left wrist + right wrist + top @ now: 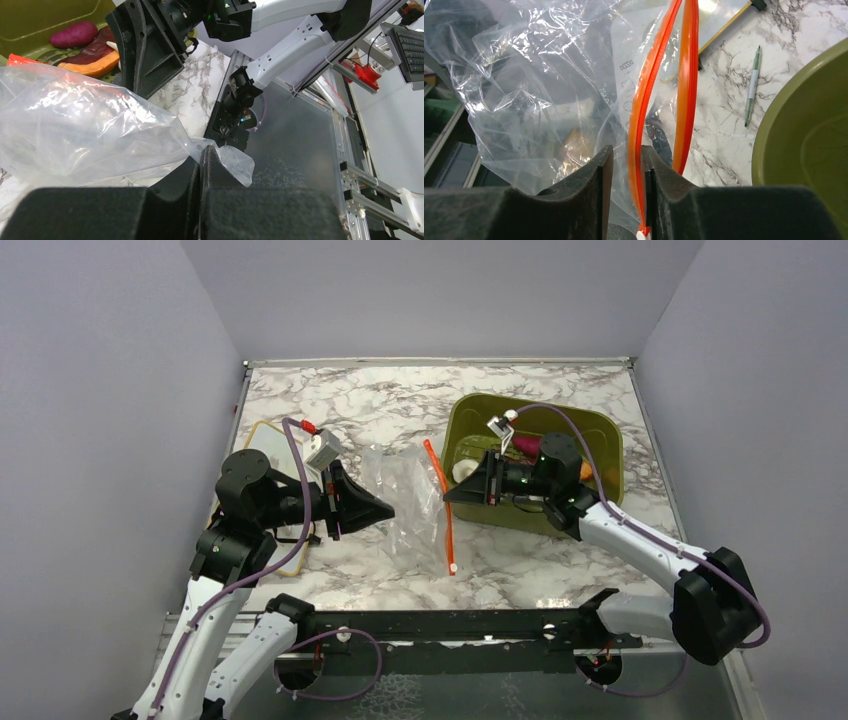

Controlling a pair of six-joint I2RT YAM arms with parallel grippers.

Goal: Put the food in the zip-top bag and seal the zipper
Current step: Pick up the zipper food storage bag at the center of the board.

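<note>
Nearest, the left tool (388, 510) is clenched on the clear, crinkly plastic zip-top bag (405, 490). In the left wrist view its fingers (192, 172) press together on a fold of film at the bag's closed end. The bag is held up above the marble-patterned table (340, 410), between the two arms, with its mouth turned right.

Along that mouth runs the thin red-orange zipper (447, 530), and its two lips stand apart, so the bag is open. The right tool (448, 497) reaches in from the right at the mouth. Its jaws sit a little apart around one lip, which rests against one finger. Whether they actually pinch it cannot be told.

Farther right sits the olive-green plastic tub (590, 430), just beside the bag's mouth. The food is in it: a white toy mushroom (465, 471), a dark red-purple piece (75, 34) and an orange crescent slice (90, 66).

No food shows clearly inside the bag. The task looks to be at its opening stage, with the bag held and spread. Every piece is still to be moved across, and the zipper is yet to be pressed closed.
</note>
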